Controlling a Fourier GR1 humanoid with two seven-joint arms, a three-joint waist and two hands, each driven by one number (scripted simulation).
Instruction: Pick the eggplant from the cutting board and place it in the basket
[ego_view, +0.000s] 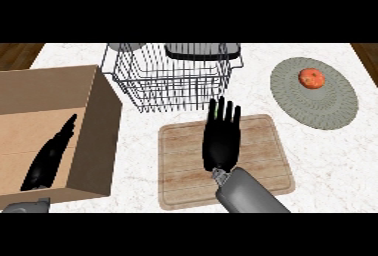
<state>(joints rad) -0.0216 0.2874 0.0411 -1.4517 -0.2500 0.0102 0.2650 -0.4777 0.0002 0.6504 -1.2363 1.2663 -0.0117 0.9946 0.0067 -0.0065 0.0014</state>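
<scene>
The white marble counter (325, 165) is filling the view. An open cardboard box (96, 125) is sitting at nine o'clock. The wire basket (173, 75) is standing at twelve o'clock, with no eggplant showing inside it. The wooden cutting board (258, 165) is lying at six o'clock, just below the basket. A grey ribbed plate (325, 107) at two o'clock is carrying a red-orange round fruit (311, 78).

The right hand (221, 142) is stretching over the board's middle, fingers straight and spread toward the basket, curling round nothing visible. The left hand (46, 160) is resting open over the box.

The eggplant is not showing plainly. A green fleck (215, 114) between the fingers may be its stem, so it is probably lying hidden beneath that hand. On that reading the pick is only beginning, and grasping, lifting and placing are all remaining.
</scene>
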